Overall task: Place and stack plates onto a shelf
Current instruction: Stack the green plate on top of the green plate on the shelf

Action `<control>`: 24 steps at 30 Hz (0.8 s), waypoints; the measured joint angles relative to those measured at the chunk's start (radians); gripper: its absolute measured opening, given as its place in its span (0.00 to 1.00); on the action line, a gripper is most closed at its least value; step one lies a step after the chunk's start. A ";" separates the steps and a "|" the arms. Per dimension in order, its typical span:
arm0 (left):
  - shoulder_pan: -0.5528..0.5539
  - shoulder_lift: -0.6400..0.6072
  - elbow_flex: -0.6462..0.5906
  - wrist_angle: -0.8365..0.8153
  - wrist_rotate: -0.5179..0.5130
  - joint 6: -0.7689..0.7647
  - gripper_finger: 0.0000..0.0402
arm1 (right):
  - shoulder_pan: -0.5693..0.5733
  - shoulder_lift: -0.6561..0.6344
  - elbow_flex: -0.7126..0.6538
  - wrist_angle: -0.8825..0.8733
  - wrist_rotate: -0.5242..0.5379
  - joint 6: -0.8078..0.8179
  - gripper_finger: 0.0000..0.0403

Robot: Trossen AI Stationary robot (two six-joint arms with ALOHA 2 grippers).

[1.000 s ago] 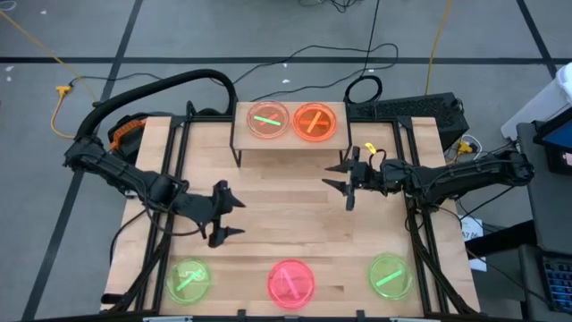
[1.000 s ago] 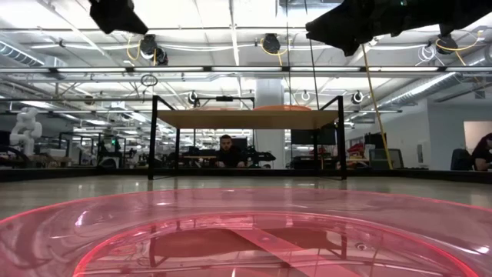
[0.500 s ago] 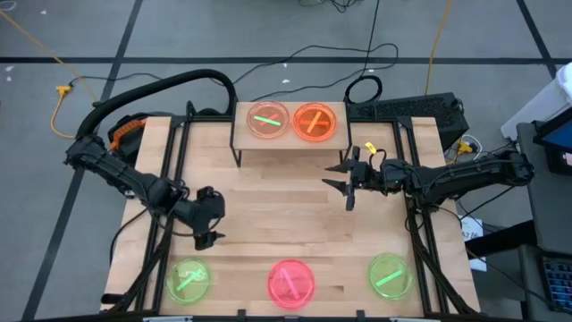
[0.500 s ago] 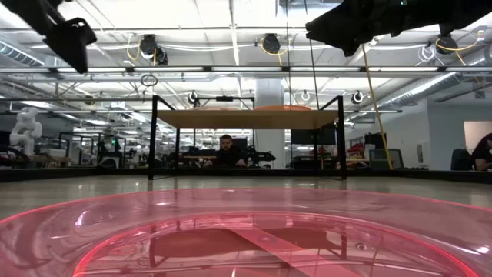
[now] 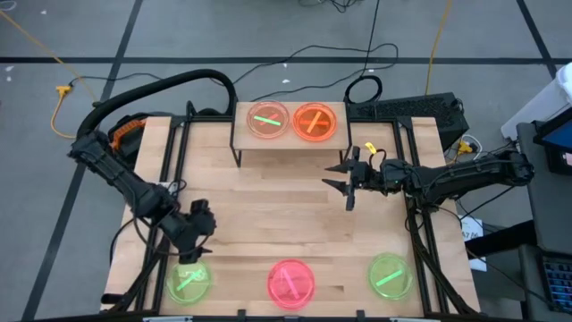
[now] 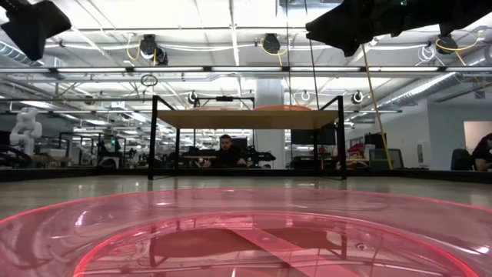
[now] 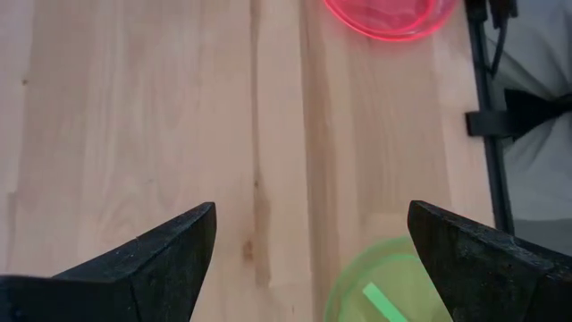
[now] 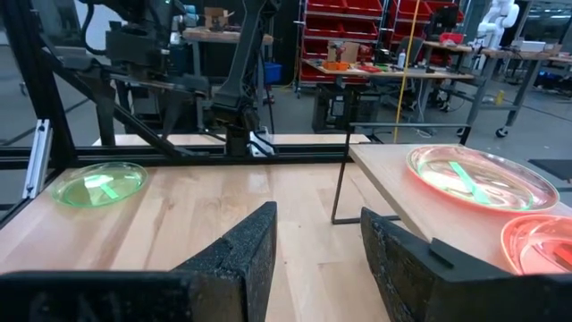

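Three plates lie flat along the table's near edge: a green plate [image 5: 189,280] at the left, a pink plate [image 5: 291,282] in the middle, and a green plate [image 5: 390,275] at the right. The shelf [image 5: 286,141] stands at the far edge and carries a pink plate with a green streak [image 5: 268,120] and an orange plate [image 5: 314,122]. My left gripper [image 5: 191,249] hangs open, pointing down, just on the far side of the left green plate [image 7: 393,286]. My right gripper [image 5: 338,183] is open, level, above the table near the shelf's right end [image 8: 393,170].
Black frame rails run along both sides of the table [image 5: 268,215]. In the low view the pink plate [image 6: 246,231] fills the foreground and the shelf [image 6: 250,119] stands behind it. A person [image 6: 225,150] sits in the room beyond.
My left gripper has moved from the table's middle left toward the near edge and somewhat left, tipping further down, and now hangs beside the left green plate. The plates have stayed in place.
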 joint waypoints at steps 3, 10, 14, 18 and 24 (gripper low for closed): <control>-0.023 0.000 0.000 0.000 -0.003 -0.045 0.93 | 0.000 0.000 0.000 -0.001 0.000 0.005 0.37; -0.059 0.038 0.000 0.000 -0.004 -0.052 0.93 | 0.000 0.000 0.000 0.002 0.001 -0.010 0.37; -0.070 0.082 0.000 -0.024 0.030 -0.075 0.93 | 0.000 0.000 0.000 0.002 0.001 0.006 0.37; -0.071 0.137 0.000 -0.096 0.106 -0.087 0.93 | 0.000 0.000 0.000 0.000 0.000 0.009 0.37; -0.074 0.199 0.000 -0.102 0.180 -0.082 0.93 | 0.000 0.000 0.000 0.000 0.001 0.007 0.37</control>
